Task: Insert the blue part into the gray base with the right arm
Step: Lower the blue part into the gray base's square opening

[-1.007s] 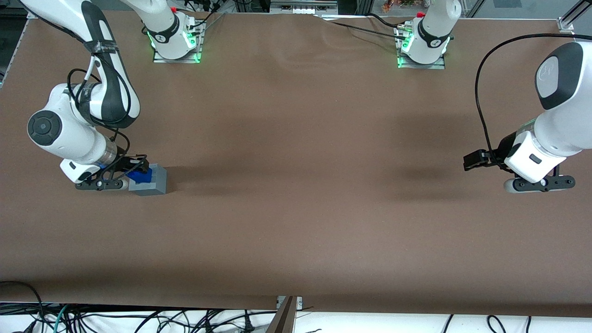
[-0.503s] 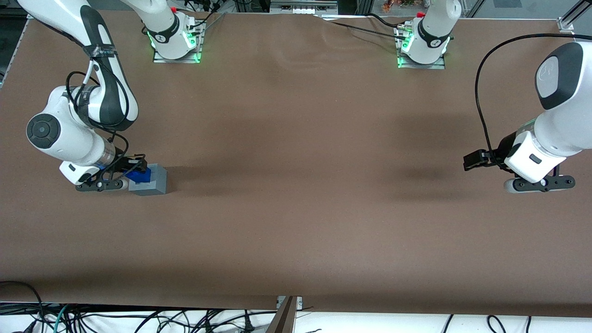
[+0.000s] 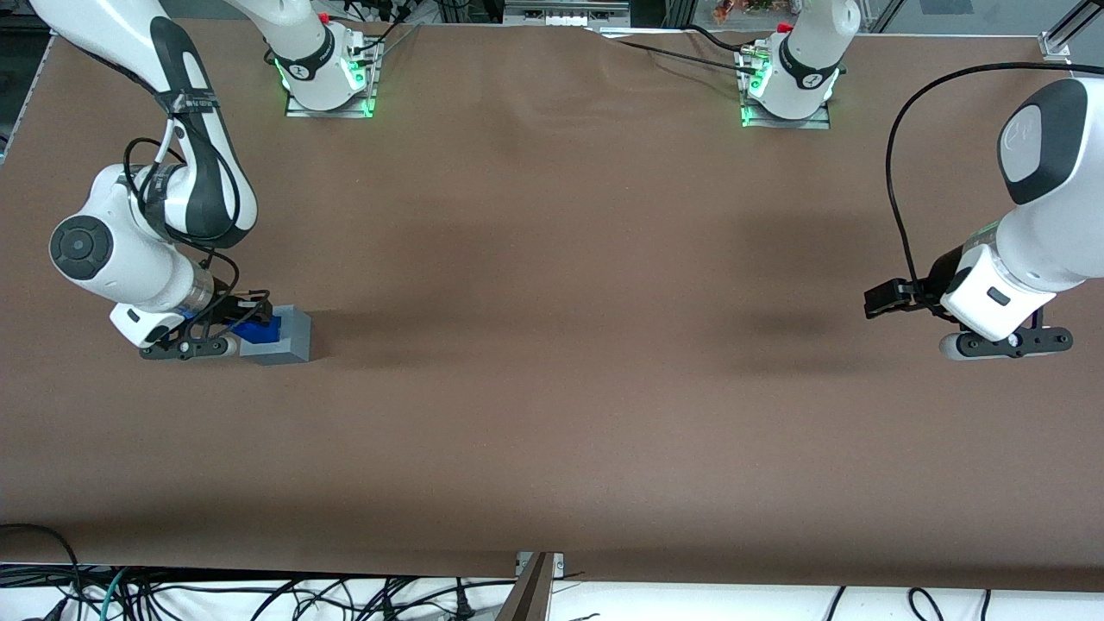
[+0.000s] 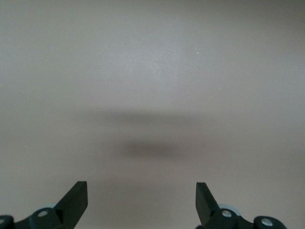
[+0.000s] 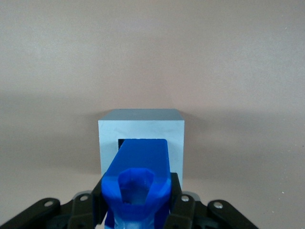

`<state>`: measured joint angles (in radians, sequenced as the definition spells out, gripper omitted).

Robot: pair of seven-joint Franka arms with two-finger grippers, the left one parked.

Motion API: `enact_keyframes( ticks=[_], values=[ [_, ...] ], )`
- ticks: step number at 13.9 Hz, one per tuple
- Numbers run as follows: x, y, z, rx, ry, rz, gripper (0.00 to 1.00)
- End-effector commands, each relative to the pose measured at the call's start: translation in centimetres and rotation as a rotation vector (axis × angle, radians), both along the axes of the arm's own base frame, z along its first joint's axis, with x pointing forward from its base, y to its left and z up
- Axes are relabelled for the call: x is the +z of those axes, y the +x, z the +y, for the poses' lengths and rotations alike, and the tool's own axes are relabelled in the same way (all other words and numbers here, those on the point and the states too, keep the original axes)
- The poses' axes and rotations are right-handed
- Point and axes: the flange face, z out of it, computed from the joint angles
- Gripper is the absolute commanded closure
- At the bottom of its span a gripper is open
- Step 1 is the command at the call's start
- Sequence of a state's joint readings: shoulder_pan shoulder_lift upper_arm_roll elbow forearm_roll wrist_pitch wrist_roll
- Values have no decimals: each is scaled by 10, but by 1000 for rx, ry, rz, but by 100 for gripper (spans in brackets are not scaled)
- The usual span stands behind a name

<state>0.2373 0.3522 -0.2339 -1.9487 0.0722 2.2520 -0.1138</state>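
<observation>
With the black two-finger tool [image 5: 137, 210] clenched on the small bright-blue lobed plastic block [image 5: 138, 179], whose lower end already meets the square recess of the light-gray plastic cube [image 3: 280, 337] at the front view's middle left, insertion is underway, calling for a straight downward push.

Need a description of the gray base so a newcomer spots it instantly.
Start at the working arm's end of the brown table, where the claw is shut on the blue part. The gray base sits on the table right there, its recess meeting the part's tip. It is the only light-gray cube; the part is bright blue.
</observation>
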Motion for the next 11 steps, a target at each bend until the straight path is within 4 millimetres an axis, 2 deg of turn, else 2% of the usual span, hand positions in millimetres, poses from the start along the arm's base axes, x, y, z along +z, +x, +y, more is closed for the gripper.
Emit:
enact_keyframes(
  ticks=[1,11],
  values=[
    [-9,6,-2,-9,1,-17,100],
    [-15,6,3,-48,34,-14,100]
  ],
)
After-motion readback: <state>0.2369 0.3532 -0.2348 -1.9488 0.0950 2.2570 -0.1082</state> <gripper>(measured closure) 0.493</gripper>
